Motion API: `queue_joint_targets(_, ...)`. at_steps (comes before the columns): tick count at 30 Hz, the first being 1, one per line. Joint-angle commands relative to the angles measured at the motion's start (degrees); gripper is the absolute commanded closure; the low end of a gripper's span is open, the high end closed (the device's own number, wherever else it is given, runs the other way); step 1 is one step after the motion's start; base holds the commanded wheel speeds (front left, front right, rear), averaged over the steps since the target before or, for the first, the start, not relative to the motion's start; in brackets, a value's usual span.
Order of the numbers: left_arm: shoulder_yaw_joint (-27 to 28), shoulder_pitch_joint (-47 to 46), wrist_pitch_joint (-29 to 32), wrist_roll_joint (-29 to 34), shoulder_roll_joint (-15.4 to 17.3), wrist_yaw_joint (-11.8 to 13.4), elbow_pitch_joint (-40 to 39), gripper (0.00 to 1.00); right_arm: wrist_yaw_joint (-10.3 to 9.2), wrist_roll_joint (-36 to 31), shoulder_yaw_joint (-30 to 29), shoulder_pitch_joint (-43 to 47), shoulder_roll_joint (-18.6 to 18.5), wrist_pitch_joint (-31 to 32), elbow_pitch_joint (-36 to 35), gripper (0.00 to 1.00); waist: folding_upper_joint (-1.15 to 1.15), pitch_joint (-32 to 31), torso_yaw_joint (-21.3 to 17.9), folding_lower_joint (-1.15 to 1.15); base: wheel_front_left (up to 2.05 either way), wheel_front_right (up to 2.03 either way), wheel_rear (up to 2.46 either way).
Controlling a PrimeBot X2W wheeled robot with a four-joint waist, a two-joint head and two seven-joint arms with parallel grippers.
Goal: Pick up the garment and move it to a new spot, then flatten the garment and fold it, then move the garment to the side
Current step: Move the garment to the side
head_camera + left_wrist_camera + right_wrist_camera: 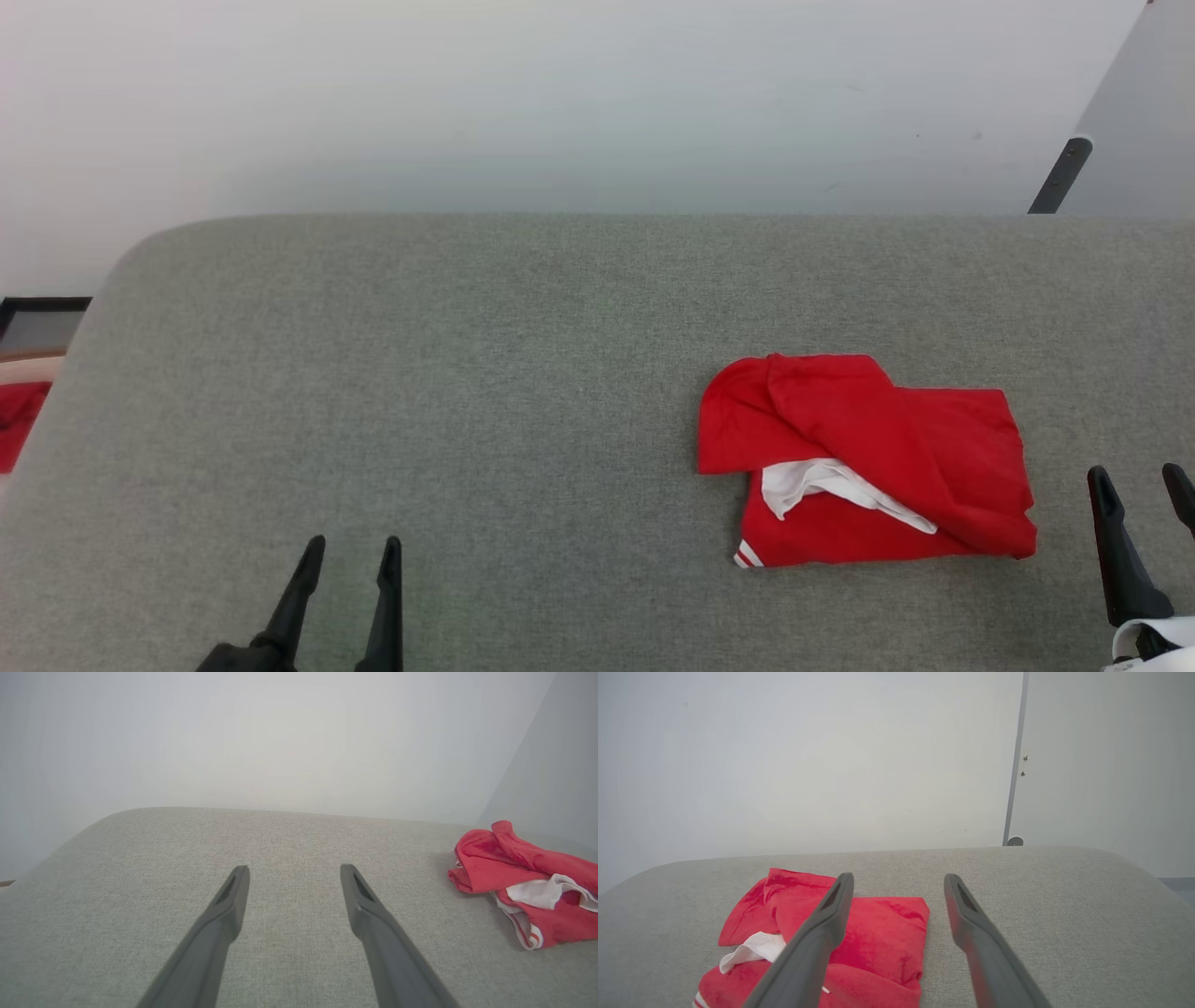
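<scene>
Both pairs of jaws stand wide apart and hold nothing. We see our left gripper (pixel 355 541) low over the grey upholstered surface (pixel 485 373), well apart from the garment (pixel 887 448). Our right gripper (pixel 1134 471) hangs just beside the garment's right edge, not touching it.

The garment lies in a loose, roughly rectangular bundle on the right half of the surface, nearer our edge than the far one. Its red cloth is soft and rumpled, with one thick fold running diagonally across the top. A crumpled white panel (pixel 812 478) pokes out from under that fold, and a white-red-white striped band (pixel 747 555) shows at the near left corner.

In the right wrist view one dark finger (pixel 822 924) crosses the bundle (whether it is over the cloth or beside it, that view does not settle).

Open room spreads to our left, where a broad stretch of finely woven grey fabric runs from the bundle to the surface's rounded far left corner. Beyond the far edge rises a plain pale wall (pixel 560 103), and a dark rod (pixel 1060 177) leans at upper right. Off the left edge, lower down, sits another red cloth (pixel 17 420).
</scene>
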Motion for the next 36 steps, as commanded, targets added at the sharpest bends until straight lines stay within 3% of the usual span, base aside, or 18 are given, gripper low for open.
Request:
queue_joint_targets(1,0.09,0.55,-0.04,-0.04,0.12,0.31,-0.31,0.0,-0.05,-0.46,-0.31,0.78,0.41,0.29,-0.37,0.0,0.0,0.1,-0.06,0.0,0.0,0.0,0.0)
queue_joint_targets(12,-0.24,-0.09,-0.04,-0.22,0.14,0.51,-0.59,0.0,-0.05,0.16,0.51,-0.2,0.99,1.17,-0.48,0.0,0.0,0.13,-0.3,0.0,0.0,0.0,0.0)
queue_joint_targets(17,-0.33,-1.02,-0.04,-0.41,-0.4,0.82,-1.05,0.0,-0.06,2.27,3.52,-4.21,-2.98,5.87,-1.37,0.0,0.0,1.17,-0.71,0.0,0.0,0.0,0.0)
queue_joint_targets(21,-0.66,-2.27,-0.04,-0.25,-0.76,0.76,-1.02,0.0,-0.06,4.83,4.74,-8.75,-7.47,15.19,-0.68,0.0,0.0,2.47,-0.79,0.0,0.0,0.0,0.0)
queue_joint_targets(29,-1.66,-5.71,-0.04,0.32,-1.55,0.01,-0.3,0.0,-0.05,15.84,11.61,-15.55,-17.29,45.14,1.97,0.0,0.0,6.14,0.29,0.0,0.0,0.0,0.0)
queue_joint_targets(36,-2.61,-9.44,-0.04,1.08,-2.38,-0.6,0.27,0.0,-0.05,20.49,10.11,-21.83,-18.93,57.76,4.44,0.0,0.0,10.62,1.58,0.0,0.0,0.0,0.0)
